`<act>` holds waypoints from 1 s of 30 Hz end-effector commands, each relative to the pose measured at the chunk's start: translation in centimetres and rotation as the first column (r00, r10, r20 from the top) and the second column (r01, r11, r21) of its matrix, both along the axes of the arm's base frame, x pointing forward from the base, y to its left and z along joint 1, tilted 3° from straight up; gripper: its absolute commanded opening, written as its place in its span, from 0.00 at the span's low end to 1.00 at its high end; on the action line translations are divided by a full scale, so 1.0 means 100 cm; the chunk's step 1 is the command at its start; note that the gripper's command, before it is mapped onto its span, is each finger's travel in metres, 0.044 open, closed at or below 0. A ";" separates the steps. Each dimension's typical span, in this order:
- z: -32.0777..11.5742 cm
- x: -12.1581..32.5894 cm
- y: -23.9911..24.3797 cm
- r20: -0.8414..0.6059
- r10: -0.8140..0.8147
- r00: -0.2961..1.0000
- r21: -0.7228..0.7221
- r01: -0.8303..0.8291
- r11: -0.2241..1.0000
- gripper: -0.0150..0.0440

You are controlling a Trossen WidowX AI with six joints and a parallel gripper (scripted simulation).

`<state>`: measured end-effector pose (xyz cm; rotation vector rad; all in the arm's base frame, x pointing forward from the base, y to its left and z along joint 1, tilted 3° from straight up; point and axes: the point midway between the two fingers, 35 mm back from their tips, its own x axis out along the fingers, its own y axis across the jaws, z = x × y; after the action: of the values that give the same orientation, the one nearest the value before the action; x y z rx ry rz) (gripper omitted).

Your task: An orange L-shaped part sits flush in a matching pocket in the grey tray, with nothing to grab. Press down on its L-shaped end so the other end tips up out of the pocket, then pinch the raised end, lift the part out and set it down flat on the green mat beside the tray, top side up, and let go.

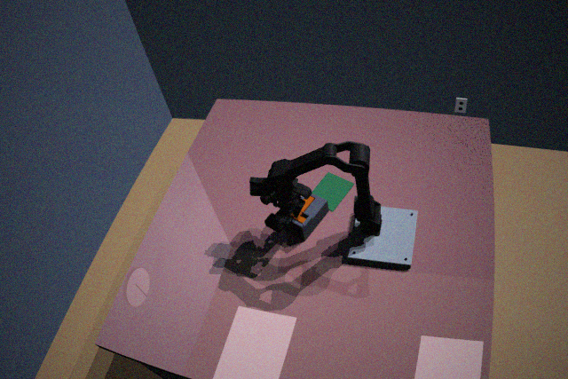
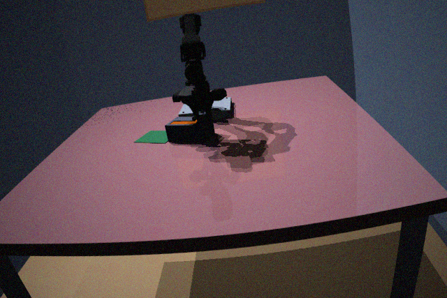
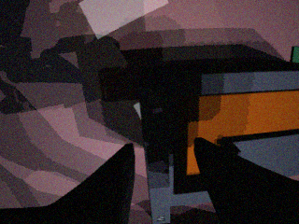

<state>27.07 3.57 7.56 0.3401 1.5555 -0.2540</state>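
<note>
Claw [image 1: 293,218] [image 2: 204,116] [image 3: 163,147]: partly open, moderately narrow, nothing gripped. Its dark fingertips blur into shadow in the top and exterior views; contact cannot be determined. Orange L-shaped part [image 1: 308,206] [image 2: 183,122] [image 3: 262,109]: in the tray's pocket, partly hidden by the claw — any tilt cannot be confirmed. Grey tray [image 1: 317,219] [image 2: 187,134] [image 3: 271,156]: block-like, straight-edged, cropped at right in the wrist view. Green mat [image 1: 333,191] [image 2: 151,137] [image 3: 295,54]: thin, flat, at the tray's far right in the top view. Counter [image 1: 366,319] [image 2: 180,186] [image 3: 234,14]: pink, smooth.
</note>
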 end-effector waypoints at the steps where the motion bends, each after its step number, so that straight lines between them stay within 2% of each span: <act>1: -0.004 0.000 0.001 0.002 -0.006 1.000 0.006 0.006 1.000 0.56; 30: -0.038 0.000 0.003 0.002 -0.006 1.000 0.006 0.006 1.000 0.56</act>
<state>27.40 4.10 4.03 0.3498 1.5421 -0.2376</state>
